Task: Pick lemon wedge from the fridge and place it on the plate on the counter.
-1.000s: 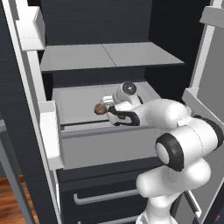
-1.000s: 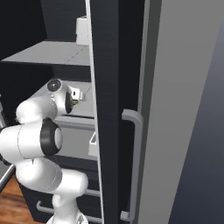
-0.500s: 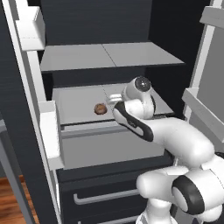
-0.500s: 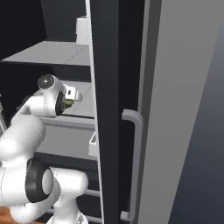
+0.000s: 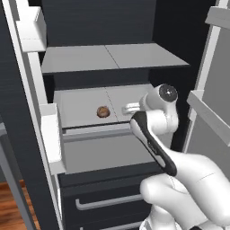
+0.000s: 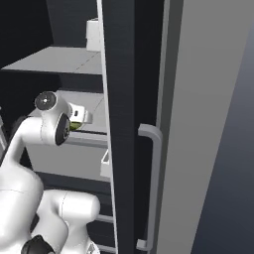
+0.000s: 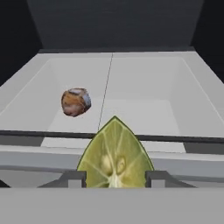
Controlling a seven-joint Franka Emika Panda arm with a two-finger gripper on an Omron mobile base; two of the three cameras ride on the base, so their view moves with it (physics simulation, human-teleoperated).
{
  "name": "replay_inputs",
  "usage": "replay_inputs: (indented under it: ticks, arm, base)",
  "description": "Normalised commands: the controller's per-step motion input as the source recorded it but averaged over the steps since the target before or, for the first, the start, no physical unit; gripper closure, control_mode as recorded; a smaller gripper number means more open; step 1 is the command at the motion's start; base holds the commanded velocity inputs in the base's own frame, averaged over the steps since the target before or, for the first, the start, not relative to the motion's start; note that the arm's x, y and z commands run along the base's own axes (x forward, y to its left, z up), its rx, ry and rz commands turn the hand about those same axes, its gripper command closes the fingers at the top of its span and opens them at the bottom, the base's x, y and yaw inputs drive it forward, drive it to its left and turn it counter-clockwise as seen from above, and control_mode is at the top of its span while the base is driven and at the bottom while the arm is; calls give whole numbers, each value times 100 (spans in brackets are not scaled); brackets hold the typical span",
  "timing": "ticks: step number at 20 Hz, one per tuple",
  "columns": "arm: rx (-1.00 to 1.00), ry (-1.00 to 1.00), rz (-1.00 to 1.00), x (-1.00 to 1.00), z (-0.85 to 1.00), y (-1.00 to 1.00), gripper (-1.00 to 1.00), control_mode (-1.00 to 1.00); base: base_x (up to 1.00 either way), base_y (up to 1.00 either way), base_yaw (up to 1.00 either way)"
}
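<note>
- The gripper (image 7: 116, 179) pinches the lemon wedge (image 7: 115, 155): the two dark fingertips (image 7: 72, 178) sit tight against its left and right lower edges, and the wedge's pointed end rises straight up between them.
- The wedge's bottom edge is hidden behind the gripper's grey body in the hand view, so its base and the fingers' full length cannot be made out.
- Beyond the fingers lies a shelf of the fridge (image 5: 99, 27); the wedge's tip overlaps the shelf's near edge.
- A brown lumpy item (image 7: 75, 102) lies on the shelf, ahead of the left finger and well apart from the wedge.
- In the left base view the arm's wrist hides the wedge; the brown item (image 5: 103, 112) shows left of the hand.
- In the right base view a sliver of yellow-green wedge (image 6: 75, 126) peeks beside the hand; the fridge's wall blocks everything further right.
</note>
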Motion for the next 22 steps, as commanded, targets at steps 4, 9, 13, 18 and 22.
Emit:
replay_inputs:
  ticks: [4, 9, 13, 18, 22]
  arm:
    - [0, 10, 0, -76, 29, 0, 100, -100]
    - [0, 4, 0, -92, 8, -7, 100, -100]
    - [0, 4, 0, -91, 9, -10, 100, -100]
    - [-1, 8, 0, -78, 14, -4, 100, -100]
    - [-9, 9, 0, -51, 13, 0, 100, -100]
  base:
    - [0, 0, 0]
    - [0, 0, 0]
    - [0, 0, 0]
    - [0, 0, 0]
    - [0, 0, 0]
